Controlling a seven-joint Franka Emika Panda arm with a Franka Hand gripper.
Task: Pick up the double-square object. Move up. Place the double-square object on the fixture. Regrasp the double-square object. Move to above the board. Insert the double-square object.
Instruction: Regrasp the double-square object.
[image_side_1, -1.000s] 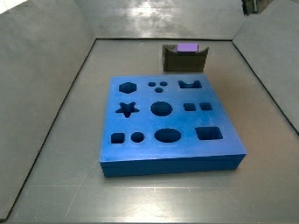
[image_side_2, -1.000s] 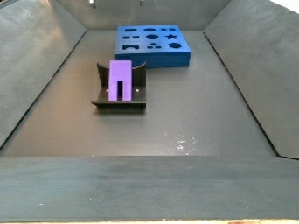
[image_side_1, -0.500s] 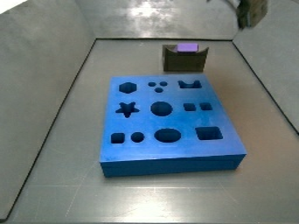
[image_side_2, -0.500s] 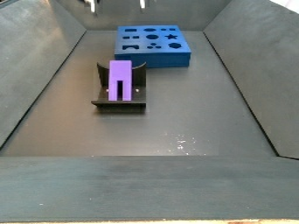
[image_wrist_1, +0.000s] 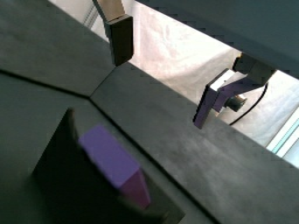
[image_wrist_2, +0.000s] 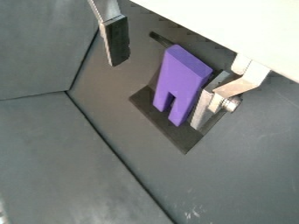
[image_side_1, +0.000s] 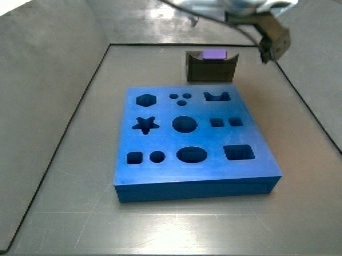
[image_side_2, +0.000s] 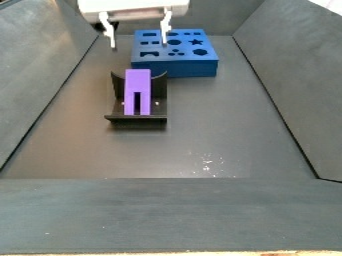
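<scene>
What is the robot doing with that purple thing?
Right now it isn't holding it. The purple double-square object is resting on the dark fixture, near the blue board with shaped holes. The robot's gripper hangs in the air above the fixture with its fingers open and nothing between them. It looks ready to come down and grab the piece, which would go into the board afterwards.

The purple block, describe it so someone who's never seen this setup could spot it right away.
Start at the big blue board with shaped cut-outs on the grey floor. Beside it stands a small dark fixture, with the gripper hanging above, jaws open and empty. The double-square object lies on that fixture: the only light-purple piece, elongated, slotted at one end.
</scene>
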